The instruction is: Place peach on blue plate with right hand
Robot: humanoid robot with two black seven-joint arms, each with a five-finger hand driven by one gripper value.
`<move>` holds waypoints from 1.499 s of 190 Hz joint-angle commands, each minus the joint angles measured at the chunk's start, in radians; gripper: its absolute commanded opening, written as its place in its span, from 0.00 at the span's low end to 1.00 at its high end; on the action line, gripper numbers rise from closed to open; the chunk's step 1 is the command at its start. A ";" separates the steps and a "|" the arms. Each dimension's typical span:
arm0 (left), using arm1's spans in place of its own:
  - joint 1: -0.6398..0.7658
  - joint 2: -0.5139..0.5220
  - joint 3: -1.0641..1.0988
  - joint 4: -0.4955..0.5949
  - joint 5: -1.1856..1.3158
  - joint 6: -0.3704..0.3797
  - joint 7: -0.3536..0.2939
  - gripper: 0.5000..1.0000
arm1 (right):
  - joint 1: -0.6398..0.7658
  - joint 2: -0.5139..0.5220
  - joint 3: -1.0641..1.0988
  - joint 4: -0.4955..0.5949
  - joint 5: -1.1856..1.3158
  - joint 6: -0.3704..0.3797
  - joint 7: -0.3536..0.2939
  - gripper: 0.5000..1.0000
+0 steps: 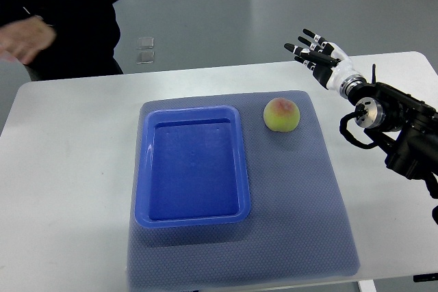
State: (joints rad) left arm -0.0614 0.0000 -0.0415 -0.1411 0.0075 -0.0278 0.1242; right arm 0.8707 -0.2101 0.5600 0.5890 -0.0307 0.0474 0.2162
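A yellow-green peach [282, 114] with a red blush lies on the grey mat [301, 196], just right of the blue plate's far right corner. The blue plate [192, 218] is a rectangular tray with nothing in it. My right hand [316, 51] hovers above the table's far edge, up and to the right of the peach, with its fingers spread and nothing in them. Its black arm comes in from the right edge. The left arm does not show.
A person in dark clothing stands at the far left behind the table, one hand [24, 37] blurred near the table's corner. The white table [61, 169] extends around the mat on every side.
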 commanded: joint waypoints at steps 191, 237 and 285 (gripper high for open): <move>0.002 0.000 0.000 0.006 -0.001 0.000 0.000 1.00 | 0.001 -0.002 -0.002 0.000 -0.002 0.005 0.002 0.86; 0.003 0.000 0.002 0.008 -0.001 0.000 0.000 1.00 | 0.001 -0.002 -0.009 0.000 -0.003 0.005 0.002 0.86; 0.003 0.000 0.002 0.000 -0.001 -0.001 0.000 1.00 | 0.004 -0.009 -0.023 0.000 -0.006 0.009 0.000 0.86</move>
State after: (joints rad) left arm -0.0582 0.0000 -0.0398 -0.1398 0.0062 -0.0278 0.1242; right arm 0.8736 -0.2172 0.5398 0.5891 -0.0350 0.0548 0.2179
